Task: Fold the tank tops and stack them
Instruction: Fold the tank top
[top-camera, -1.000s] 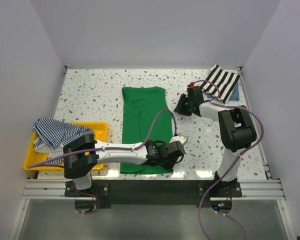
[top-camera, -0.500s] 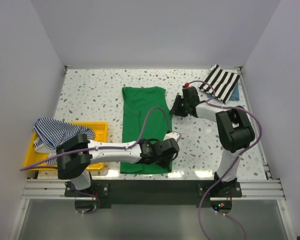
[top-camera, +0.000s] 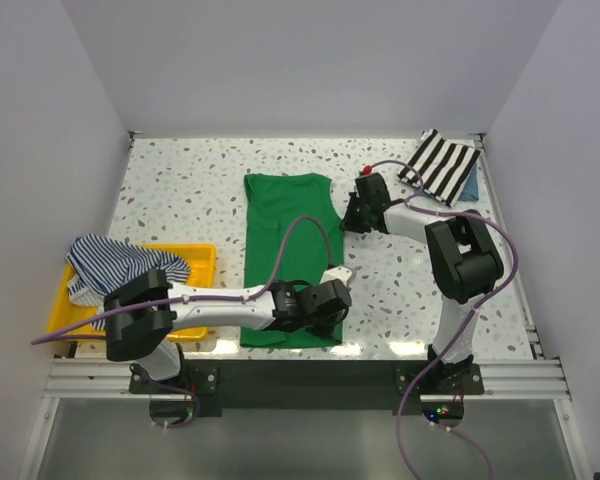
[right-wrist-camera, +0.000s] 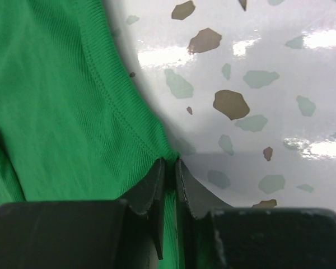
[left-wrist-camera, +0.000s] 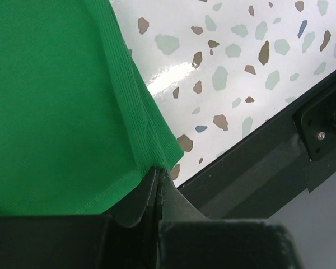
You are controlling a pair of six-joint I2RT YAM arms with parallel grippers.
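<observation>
One speckled table (top-camera: 180,190) between white walls (top-camera: 310,60); left gripper (left-wrist-camera: 158,170) and right gripper (right-wrist-camera: 169,163) pinch the green tank top (top-camera: 285,220).

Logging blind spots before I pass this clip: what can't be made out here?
- Top view: fingertips of the left gripper and right gripper, hidden under their own wrists.
- Wrist views: how many layers of the green tank top are pinched, hidden inside the grip.
- Top view: the blue thing, mostly under the black-and-white striped cloth.
- Top view: outline of the striped tank top, bunched up.

A robotics lab cell: white walls (top-camera: 310,60) box in a terrazzo-patterned table (top-camera: 180,190), two robot arms (top-camera: 460,265) bolted to its aluminium rail (top-camera: 510,378).
</observation>
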